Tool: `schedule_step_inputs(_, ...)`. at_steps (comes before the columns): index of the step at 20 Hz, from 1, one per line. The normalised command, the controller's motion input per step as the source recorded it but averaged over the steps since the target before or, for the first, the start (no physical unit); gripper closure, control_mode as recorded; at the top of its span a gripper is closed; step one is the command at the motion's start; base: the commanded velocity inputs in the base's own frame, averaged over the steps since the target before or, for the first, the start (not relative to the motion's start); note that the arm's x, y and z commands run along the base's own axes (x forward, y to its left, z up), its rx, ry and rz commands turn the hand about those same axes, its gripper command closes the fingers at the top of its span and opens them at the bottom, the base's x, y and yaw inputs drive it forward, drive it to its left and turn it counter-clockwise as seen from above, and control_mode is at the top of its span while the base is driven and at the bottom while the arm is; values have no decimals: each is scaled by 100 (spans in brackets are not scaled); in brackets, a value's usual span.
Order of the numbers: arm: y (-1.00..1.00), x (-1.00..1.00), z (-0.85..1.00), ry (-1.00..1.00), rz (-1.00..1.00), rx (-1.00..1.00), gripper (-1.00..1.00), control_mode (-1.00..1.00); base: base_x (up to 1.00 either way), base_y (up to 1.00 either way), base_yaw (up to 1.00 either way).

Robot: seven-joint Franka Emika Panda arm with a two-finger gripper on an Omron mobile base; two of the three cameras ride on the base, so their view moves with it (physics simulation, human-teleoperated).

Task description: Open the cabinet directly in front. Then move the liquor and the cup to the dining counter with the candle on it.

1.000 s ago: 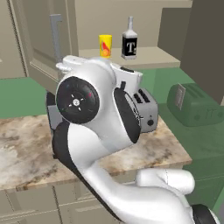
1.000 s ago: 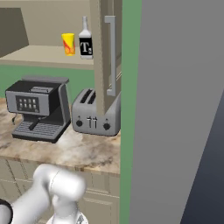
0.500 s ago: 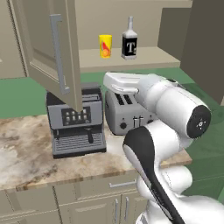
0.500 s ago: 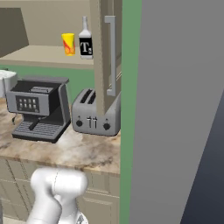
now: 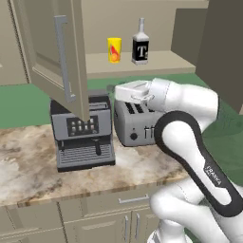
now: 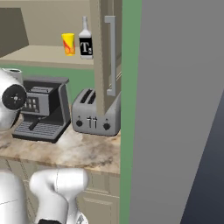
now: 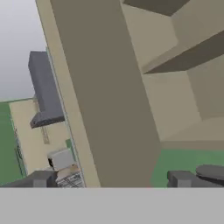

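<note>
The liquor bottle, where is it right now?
The liquor bottle stands upright on the open cabinet's shelf, just right of the yellow cup, above the toaster.

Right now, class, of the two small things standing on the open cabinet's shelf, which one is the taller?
The liquor: its slim neck rises above the yellow cup beside it on the cabinet shelf.

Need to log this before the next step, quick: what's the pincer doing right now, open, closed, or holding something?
Pincer: open and empty, its two fingertips wide apart, holding nothing.
</note>
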Motion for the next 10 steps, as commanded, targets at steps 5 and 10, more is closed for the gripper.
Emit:
schedule_step_inputs(5,95,3,17,22,50,-1,-100,-100,0,0,0)
schedule_step_inputs(10,100,12,-6,6,39,0,-100,-100,0,0,0)
